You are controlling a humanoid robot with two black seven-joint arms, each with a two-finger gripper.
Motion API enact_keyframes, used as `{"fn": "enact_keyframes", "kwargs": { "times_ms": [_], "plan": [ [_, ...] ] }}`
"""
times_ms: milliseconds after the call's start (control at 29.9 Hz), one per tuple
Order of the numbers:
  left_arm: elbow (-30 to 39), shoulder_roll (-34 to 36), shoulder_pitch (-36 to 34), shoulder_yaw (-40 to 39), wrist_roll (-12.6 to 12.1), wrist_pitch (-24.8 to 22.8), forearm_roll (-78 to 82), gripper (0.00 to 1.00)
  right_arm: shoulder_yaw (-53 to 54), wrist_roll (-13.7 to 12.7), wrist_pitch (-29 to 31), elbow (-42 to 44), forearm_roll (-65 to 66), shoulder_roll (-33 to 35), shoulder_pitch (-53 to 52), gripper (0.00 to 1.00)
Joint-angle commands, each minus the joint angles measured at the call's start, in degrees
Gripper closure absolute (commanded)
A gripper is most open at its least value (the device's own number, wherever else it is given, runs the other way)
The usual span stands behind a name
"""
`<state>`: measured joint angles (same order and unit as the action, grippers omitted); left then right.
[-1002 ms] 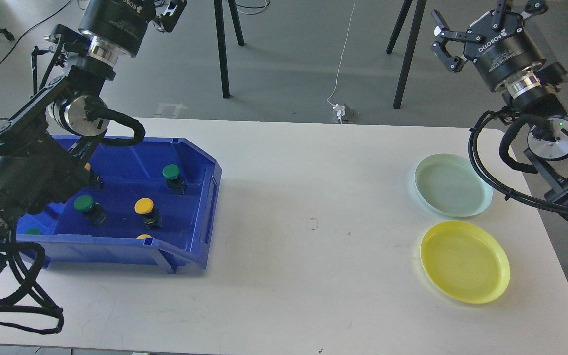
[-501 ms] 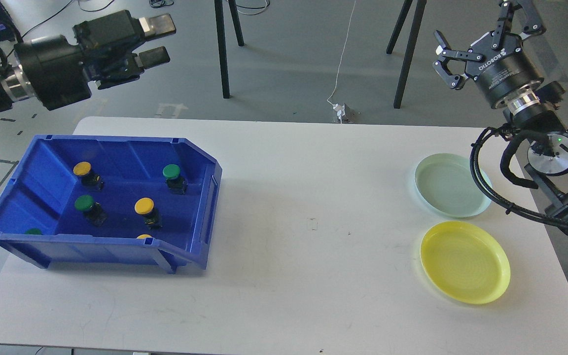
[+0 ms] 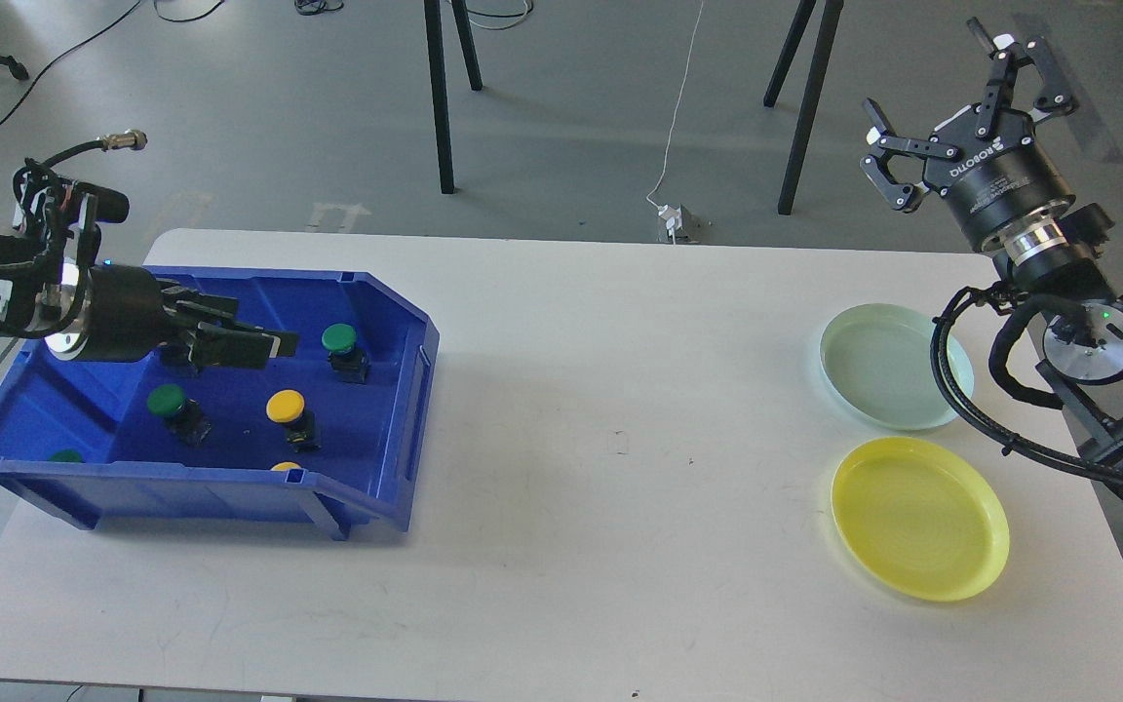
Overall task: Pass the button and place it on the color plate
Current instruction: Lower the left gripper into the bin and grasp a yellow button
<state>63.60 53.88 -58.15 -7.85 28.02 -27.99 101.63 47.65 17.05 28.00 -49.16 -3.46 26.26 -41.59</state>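
A blue bin on the table's left holds several push buttons: a green one, a second green one, a yellow one, and a yellow cap and a green cap half hidden by the front wall. My left gripper reaches in from the left, low over the bin's back left. Its fingers are apart and hold nothing, and it hides what lies beneath. My right gripper is open and empty, raised behind the table's far right corner. A yellow plate and a pale green plate lie at the right.
The white table spans the view between the bin and the plates. The right arm's cables hang over the pale green plate's right rim. Tripod legs and a floor cable stand behind the table.
My left arm has swung down from high behind the table to low over the bin, covering the back-left yellow button. My right gripper has shifted slightly right and down.
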Motion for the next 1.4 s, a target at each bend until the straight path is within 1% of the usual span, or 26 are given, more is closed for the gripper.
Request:
{"fn": "enact_keyframes", "kwargs": {
  "times_ms": [0,100,301,468,768,1102,1369],
  "plan": [
    [-4.62,-3.16,0.31,0.11,-0.02,-0.01,4.01,0.01,0.08,0.0,-0.05,0.03,-0.06,0.02,0.1,0.01],
    [-5.94,-5.54,0.84,0.29,-0.02,-0.01,4.28,0.01,0.08,0.0,-0.14,0.03,-0.06,0.02,0.63,0.01],
    [-8.32,-8.0,2.69,0.29,-0.02,-0.01,4.63,0.01,0.17,0.0,-0.14,-0.06,-0.06,0.11,1.24,0.01],
    [-8.5,-10.02,3.21,0.38,-0.02,-0.01,4.72,0.01,0.25,0.09,-0.23,-0.67,-0.06,0.55,1.51,0.01],
    [-8.76,-10.9,5.15,0.29,-0.02,-0.01,5.86,0.01,0.61,0.09,-0.23,-0.76,-0.06,0.55,2.04,0.01],
    [-13.94,-14.85,7.26,0.29,-0.02,-0.01,5.86,0.02,0.69,0.09,-0.14,-0.76,-0.06,0.55,2.21,0.01],
    [-16.58,-16.44,7.35,0.38,-0.02,-0.01,5.86,0.05,1.31,0.09,-0.14,-0.76,-0.06,0.55,2.74,0.01]
  ]
}}
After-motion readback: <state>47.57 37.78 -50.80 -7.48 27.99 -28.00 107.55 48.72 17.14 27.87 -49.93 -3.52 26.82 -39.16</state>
